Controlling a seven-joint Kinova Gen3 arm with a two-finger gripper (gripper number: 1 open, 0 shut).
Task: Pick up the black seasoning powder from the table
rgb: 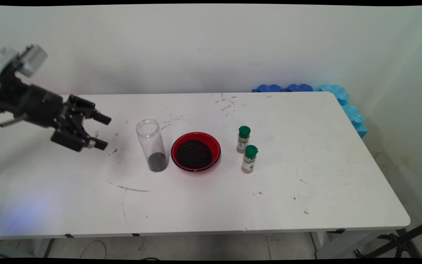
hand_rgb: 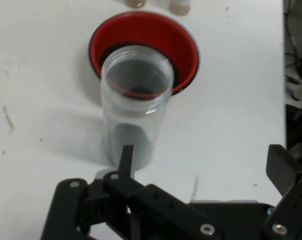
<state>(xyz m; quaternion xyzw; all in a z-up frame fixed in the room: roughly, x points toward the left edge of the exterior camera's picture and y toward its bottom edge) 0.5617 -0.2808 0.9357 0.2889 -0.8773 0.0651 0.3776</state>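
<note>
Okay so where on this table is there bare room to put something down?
Bare: the table right of the spice jars, and the near strip before the red bowl. Crowded: the middle row, clear jar beside bowl, with the open gripper alongside.

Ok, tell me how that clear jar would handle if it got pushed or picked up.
The jar is tall and narrow, so a push near its rim would probably tip it toward the bowl. It holds only a little dark fill at the bottom, so it is likely light. It has no lid, so tilting would probably spill. The gripper is open beside it.
</note>
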